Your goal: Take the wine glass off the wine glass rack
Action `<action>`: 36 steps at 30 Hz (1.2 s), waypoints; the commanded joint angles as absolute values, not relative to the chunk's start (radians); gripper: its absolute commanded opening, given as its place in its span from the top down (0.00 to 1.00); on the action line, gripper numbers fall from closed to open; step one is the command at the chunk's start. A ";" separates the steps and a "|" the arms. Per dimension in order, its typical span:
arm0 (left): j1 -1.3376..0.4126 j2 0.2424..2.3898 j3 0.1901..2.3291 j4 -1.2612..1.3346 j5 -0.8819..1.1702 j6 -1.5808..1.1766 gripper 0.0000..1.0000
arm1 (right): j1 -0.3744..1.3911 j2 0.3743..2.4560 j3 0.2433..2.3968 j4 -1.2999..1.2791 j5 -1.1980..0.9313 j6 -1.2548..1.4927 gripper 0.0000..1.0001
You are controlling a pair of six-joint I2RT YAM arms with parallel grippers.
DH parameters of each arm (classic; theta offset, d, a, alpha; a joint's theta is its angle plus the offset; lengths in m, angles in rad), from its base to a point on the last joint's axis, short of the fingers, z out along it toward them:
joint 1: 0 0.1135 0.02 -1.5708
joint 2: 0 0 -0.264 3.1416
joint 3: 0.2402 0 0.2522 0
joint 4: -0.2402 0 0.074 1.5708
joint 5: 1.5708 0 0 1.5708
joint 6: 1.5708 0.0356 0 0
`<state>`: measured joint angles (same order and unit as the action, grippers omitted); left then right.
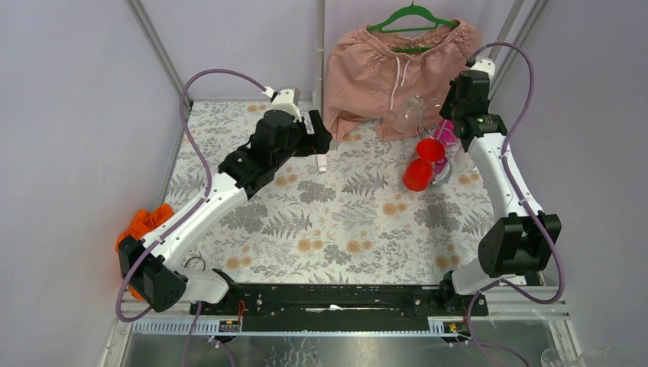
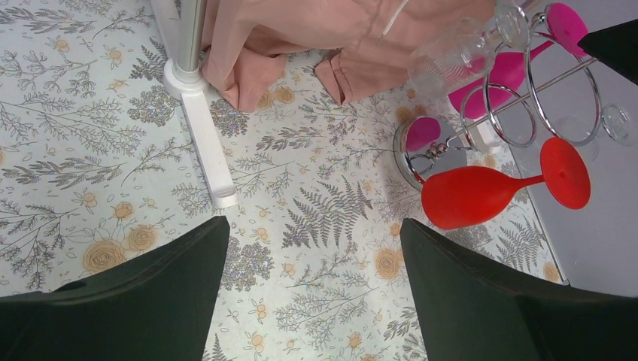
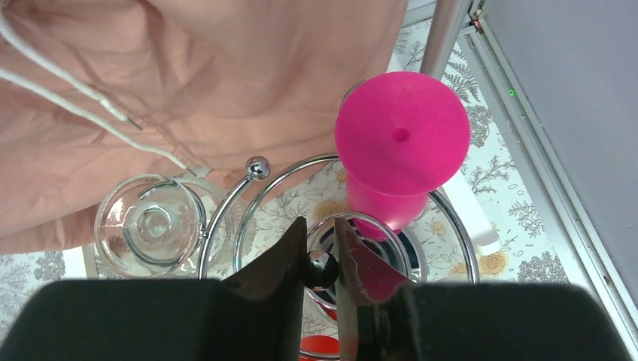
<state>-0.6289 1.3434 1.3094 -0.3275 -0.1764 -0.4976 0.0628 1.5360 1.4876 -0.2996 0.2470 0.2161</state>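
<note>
The wine glass rack (image 2: pixel 410 150) stands at the far right of the flowered table (image 1: pixel 344 222), just in front of a pink garment (image 1: pixel 382 65) that hangs on a green hanger (image 1: pixel 413 15). Its glasses all hang foot-up from the wire ring. A red wine glass (image 2: pixel 470 197) is on the near-left side, with its bowl swung outward beside the round chrome base. A pink wine glass (image 3: pixel 401 134) is on the far-right side. A clear wine glass (image 3: pixel 154 224) is on the far-left side, with its bowl leaning toward the garment. (The red glass shows in the right wrist view, directly below the fingers.)

The right gripper (image 3: pixel 320 229) hangs straight over the rack's top. Its fingers are drawn in to a narrow slit, and a small dark ball (image 3: pixel 321 268) sits in that slit. The ball fills the gap from side to side, but I cannot tell whether the fingers are pinching it or only flanking it.

The left gripper (image 2: pixel 314 226) hovers over the cloth toward the far middle of the table, well apart from the rack. Its fingers are spread wide and hold nothing. It is just in front of the grey frame pole (image 1: pixel 321 46), whose white foot (image 2: pixel 203 128) rests on the cloth. An orange object (image 1: pixel 145 222) sits at the left edge of the table, beside the left arm's base.
</note>
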 commanded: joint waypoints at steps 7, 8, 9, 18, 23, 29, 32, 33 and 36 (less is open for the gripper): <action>-0.635 1.341 1.303 -0.262 -0.197 -0.487 0.08 | 0.166 1.408 1.438 -0.246 0.190 0.271 1.00; -0.636 1.341 1.302 -0.262 -0.197 -0.487 0.07 | 0.174 1.399 1.432 -0.247 0.189 0.272 1.00; -0.637 1.341 1.302 -0.262 -0.197 -0.489 0.07 | 0.183 1.392 1.427 -0.252 0.188 0.271 1.00; -0.636 1.338 1.302 -0.272 -0.189 -0.494 0.07 | 0.265 1.325 1.381 -0.292 0.163 0.273 1.00; -0.636 1.324 1.294 -0.275 -0.196 -0.494 0.07 | 0.317 1.295 1.332 -0.296 0.157 0.276 1.00; -0.636 1.307 1.287 -0.283 -0.200 -0.498 0.07 | 0.383 1.284 1.314 -0.304 0.173 0.277 1.00; -0.636 1.297 1.284 -0.286 -0.205 -0.499 0.07 | 0.421 1.292 1.327 -0.309 0.185 0.274 1.00; -0.635 1.293 1.282 -0.288 -0.205 -0.500 0.07 | 0.433 1.296 1.335 -0.315 0.190 0.273 1.00; -0.636 1.282 1.279 -0.295 -0.214 -0.498 0.07 | 0.472 1.307 1.355 -0.323 0.210 0.269 1.00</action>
<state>-0.6289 1.3136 1.2915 -0.3286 -0.1791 -0.4984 0.4091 1.3251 1.3109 -0.3450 0.2432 0.2108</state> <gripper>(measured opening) 0.928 0.230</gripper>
